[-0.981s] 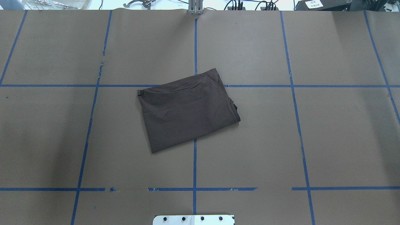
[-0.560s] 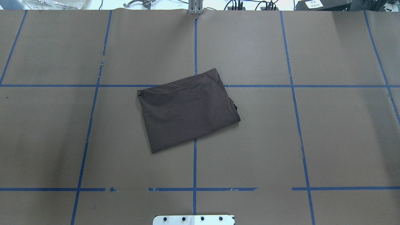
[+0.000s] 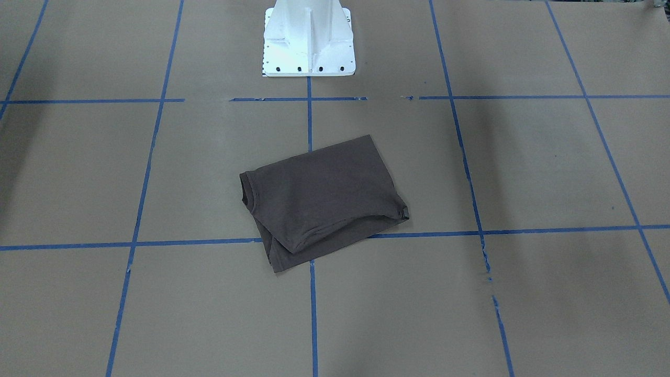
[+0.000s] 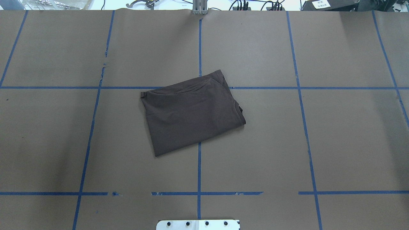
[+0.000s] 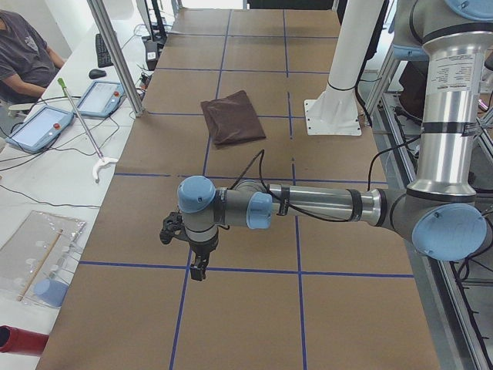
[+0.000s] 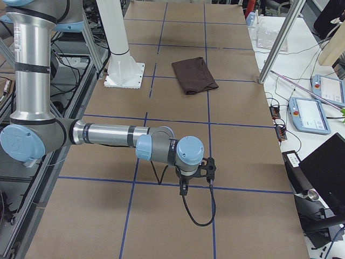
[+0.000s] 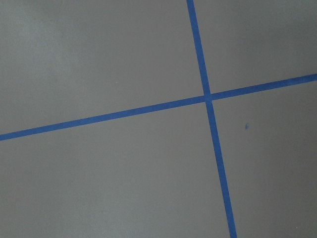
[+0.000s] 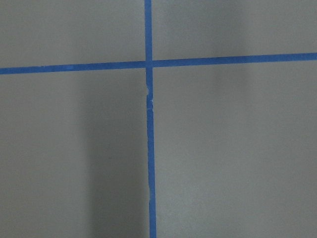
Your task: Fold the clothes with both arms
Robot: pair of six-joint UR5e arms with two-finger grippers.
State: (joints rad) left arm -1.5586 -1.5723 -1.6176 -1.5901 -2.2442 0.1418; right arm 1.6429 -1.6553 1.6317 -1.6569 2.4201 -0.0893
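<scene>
T-shirt (image 4: 191, 111) folded, flat at the middle of the table (image 4: 287, 143), long axis slanting side to side | my left gripper (image 5: 199, 270) and right gripper (image 6: 183, 189) hang over opposite table ends, both well apart from it, neither clearly nearer | open or closed: cannot tell for either

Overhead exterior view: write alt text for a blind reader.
A dark brown T-shirt, folded into a tilted rectangle, lies near the middle of a brown table marked with a blue tape grid. A white base plate shows at the bottom edge.
</scene>
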